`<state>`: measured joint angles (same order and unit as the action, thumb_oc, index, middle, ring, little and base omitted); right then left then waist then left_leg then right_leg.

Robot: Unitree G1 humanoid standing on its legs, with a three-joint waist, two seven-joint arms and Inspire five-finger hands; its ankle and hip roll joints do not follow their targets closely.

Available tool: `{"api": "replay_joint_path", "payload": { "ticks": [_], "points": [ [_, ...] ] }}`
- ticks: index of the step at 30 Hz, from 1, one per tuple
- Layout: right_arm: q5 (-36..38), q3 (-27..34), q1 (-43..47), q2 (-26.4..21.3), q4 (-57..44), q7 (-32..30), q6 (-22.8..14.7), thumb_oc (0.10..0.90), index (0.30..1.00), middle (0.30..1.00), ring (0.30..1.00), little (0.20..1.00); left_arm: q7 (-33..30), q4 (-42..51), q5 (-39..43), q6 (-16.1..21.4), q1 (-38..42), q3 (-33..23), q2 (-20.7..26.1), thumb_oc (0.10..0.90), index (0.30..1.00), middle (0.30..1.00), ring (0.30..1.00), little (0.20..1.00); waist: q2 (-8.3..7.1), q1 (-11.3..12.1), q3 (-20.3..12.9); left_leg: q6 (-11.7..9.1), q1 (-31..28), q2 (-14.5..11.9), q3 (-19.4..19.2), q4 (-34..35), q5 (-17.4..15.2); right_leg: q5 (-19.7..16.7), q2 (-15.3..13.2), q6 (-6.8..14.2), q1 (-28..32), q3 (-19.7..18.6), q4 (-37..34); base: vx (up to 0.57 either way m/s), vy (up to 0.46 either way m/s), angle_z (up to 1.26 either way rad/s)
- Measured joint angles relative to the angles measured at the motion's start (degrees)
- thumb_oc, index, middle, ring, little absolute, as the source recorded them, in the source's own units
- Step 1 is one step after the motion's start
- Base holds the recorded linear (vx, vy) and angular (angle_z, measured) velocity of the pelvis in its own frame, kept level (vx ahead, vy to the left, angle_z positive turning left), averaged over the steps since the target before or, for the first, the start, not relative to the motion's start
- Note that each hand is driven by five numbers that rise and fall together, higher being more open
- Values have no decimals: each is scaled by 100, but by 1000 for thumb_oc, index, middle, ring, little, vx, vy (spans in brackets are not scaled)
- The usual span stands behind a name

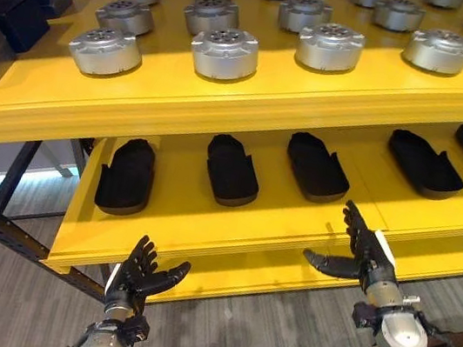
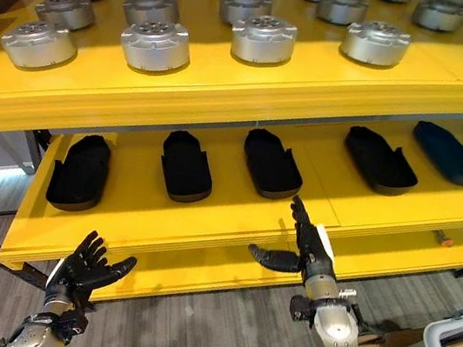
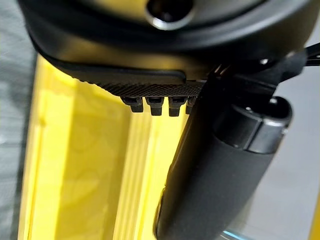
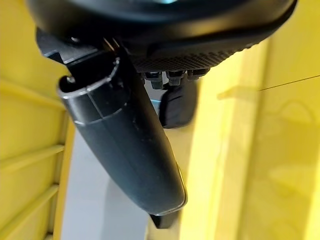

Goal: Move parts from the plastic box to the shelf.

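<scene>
While both hands are hanging empty before the yellow shelf [image 1: 224,106], left hand [image 1: 138,275] and right hand [image 1: 363,252] are showing relaxed, spread fingers; silver parts [image 1: 224,53] are sitting on top, black parts [image 1: 232,170] below.

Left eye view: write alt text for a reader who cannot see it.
Both hands, left hand and right hand, are open and hold nothing in front of a yellow shelf. Its upper level carries rows of round silver metal parts; its lower level holds a row of flat black parts.
</scene>
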<state>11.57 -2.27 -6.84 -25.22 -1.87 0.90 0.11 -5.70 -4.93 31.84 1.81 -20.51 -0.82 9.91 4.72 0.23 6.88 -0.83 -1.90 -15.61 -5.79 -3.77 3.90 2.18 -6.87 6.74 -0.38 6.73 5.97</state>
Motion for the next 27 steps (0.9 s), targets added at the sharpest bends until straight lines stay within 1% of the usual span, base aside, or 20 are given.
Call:
{"api": "replay_joint_path", "payload": {
  "ticks": [1, 3, 4, 5, 6, 7, 8, 9, 10, 11, 12, 13, 14, 16, 18, 19, 20, 22, 25, 27],
  "points": [
    [5, 32, -57, 40, -3, 5, -6, 900, 1000, 1000, 1000, 1000, -1, -32, 63, 1, 62, -3, 5, 900, 1000, 1000, 1000, 1000, -37, -12, 4, 0, 94, -14, 57, -108, 77, 56, 1, -80, -40, -23, 9, -53, -128, 22],
    [51, 86, -263, 87, 6, -4, -17, 900, 1000, 1000, 1000, 1000, 11, -215, 176, 7, 126, 7, -1, 900, 1000, 1000, 1000, 1000, -159, -15, 11, 29, 356, -35, 156, -211, 687, 136, 60, -241, -122, 14, 136, -57, -116, 37],
    [52, 179, -348, 145, 2, -1, -19, 900, 1000, 1000, 1000, 1000, 17, -276, 179, 7, 125, 26, -14, 900, 1000, 1000, 1000, 1000, -209, -10, 35, -19, 431, -26, 116, -197, 1046, 108, 22, -331, -92, 118, 71, -66, -75, 41],
    [98, 311, -429, 261, 6, -23, -38, 900, 1000, 1000, 1000, 1000, 39, -355, 275, 8, 123, 79, -15, 900, 1000, 1000, 1000, 1000, -302, -7, 71, -64, 532, 2, 113, -309, 1166, 99, -3, -408, -69, 202, 13, -61, -31, 31],
    [122, 361, -449, 310, 19, -70, -39, 900, 1000, 1000, 1000, 1000, 49, -409, 390, 2, 76, 130, -21, 900, 1000, 1000, 1000, 1000, -329, 12, 82, -152, 586, 201, 189, -532, 883, 76, -56, -453, -50, 190, -7, -45, 4, 12],
    [192, 398, -458, 295, 22, -76, -64, 900, 1000, 1000, 1000, 1000, 92, -429, 391, -13, -6, 176, -40, 900, 1000, 1000, 1000, 1000, -348, 2, 88, -365, 594, 674, 373, -632, 419, 45, -169, -484, -33, 168, -37, -29, 25, 7],
    [219, 528, -582, 326, 7, -74, -120, 900, 1000, 1000, 1000, 1000, 152, -418, 392, -17, -56, 173, -115, 900, 1000, 1000, 1000, 1000, -305, -20, 76, -241, 524, 1021, 316, -609, 125, -16, -196, -457, 3, 220, -116, -10, 28, 8],
    [220, 590, -674, 349, 4, -82, -125, 900, 1000, 1000, 1000, 1000, 149, -381, 392, -3, -90, 157, -179, 900, 1000, 1000, 1000, 1000, -231, -22, 59, -150, 459, 1138, 216, -532, 93, -20, -127, -452, -4, 240, -126, 34, 92, 27],
    [220, 649, -821, 434, 12, -95, -125, 900, 1000, 1000, 1000, 1000, 142, -387, 392, 11, -70, 135, -202, 900, 1000, 1000, 1000, 1000, -161, -81, 50, 58, 376, 1085, -1, -350, -80, -4, -1, -454, -3, 346, -103, 58, 127, 25],
    [225, 645, -924, 521, 47, -86, -123, 900, 1000, 1000, 1000, 1000, 140, -391, 415, 15, -49, 116, -209, 900, 1000, 1000, 1000, 1000, -173, -136, 59, 63, 246, 1073, 60, -29, -104, 33, 56, -448, -53, 371, -46, 76, 149, 23],
    [249, 647, -971, 639, 122, -76, -122, 900, 1000, 1000, 1000, 1000, 136, -419, 521, 6, -51, 138, -219, 900, 1000, 1000, 1000, 1000, -114, -163, 28, 69, 123, 1055, 125, 247, -109, 31, 105, -442, -63, 383, -36, 48, 109, 9],
    [325, 647, -1032, 705, 192, -81, -122, 900, 1000, 1000, 1000, 1000, 140, -429, 598, -7, -57, 183, -239, 900, 1000, 1000, 1000, 1000, -98, -187, 21, 95, 66, 1047, 170, 419, -159, 47, 126, -402, -92, 398, 9, 51, 87, 3],
    [325, 648, -1099, 705, 227, -71, -119, 900, 1000, 1000, 1000, 1000, 147, -428, 604, -8, -46, 234, -240, 900, 1000, 1000, 1000, 1000, -77, -192, 20, 57, 54, 1035, 161, 519, -216, 60, 133, -376, -120, 408, 55, 40, 108, 6],
    [330, 650, -1242, 775, 314, -67, -109, 900, 1000, 1000, 1000, 1000, 151, -427, 599, -11, -35, 281, -235, 900, 1000, 1000, 1000, 1000, -132, -187, 37, 38, -30, 1122, 141, 613, -215, 62, 42, -290, -156, 354, 90, 20, 119, -4],
    [330, 649, -1301, 881, 362, -67, -109, 900, 1000, 1000, 1000, 1000, 150, -424, 588, -16, -59, 274, -218, 900, 1000, 1000, 1000, 1000, -132, -198, 30, 42, -57, 1239, 103, 671, -213, 50, -78, -198, -198, 301, 102, -6, 96, -15],
    [331, 638, -1298, 935, 413, -67, -106, 900, 1000, 1000, 1000, 1000, 149, -424, 578, -16, -52, 272, -205, 900, 1000, 1000, 1000, 1000, -129, -188, 28, 19, -64, 1288, 15, 685, -195, 31, -121, -159, -258, 215, 99, -2, 62, -25],
    [330, 618, -1283, 959, 454, -63, -101, 900, 1000, 1000, 1000, 1000, 149, -426, 572, -17, -58, 262, -192, 900, 1000, 1000, 1000, 1000, -124, -158, 25, 23, -70, 1307, -39, 692, -196, 3, -139, -116, -251, 158, 82, 15, 79, -27],
    [329, 557, -1302, 964, 464, -38, -78, 900, 1000, 1000, 1000, 1000, 149, -427, 559, -17, -78, 228, -171, 900, 1000, 1000, 1000, 1000, -127, -182, 25, 39, -132, 1362, -92, 725, -202, -34, -181, -58, -226, 125, 5, 21, 79, -15],
    [329, 552, -1255, 964, 498, -34, -76, 900, 1000, 1000, 1000, 1000, 149, -426, 549, -17, -78, 211, -162, 900, 1000, 1000, 1000, 1000, -128, -169, 23, 71, -159, 1368, -181, 740, -226, -80, -174, -22, -199, 42, -101, 34, 45, -13],
    [330, 541, -1249, 963, 504, -35, -69, 900, 1000, 1000, 1000, 1000, 149, -427, 544, -25, -95, 213, -166, 900, 1000, 1000, 1000, 1000, -128, -168, 23, 70, -241, 1355, -207, 808, -221, -148, -141, -53, -94, 25, -213, 39, 24, -8]
  ]
}}
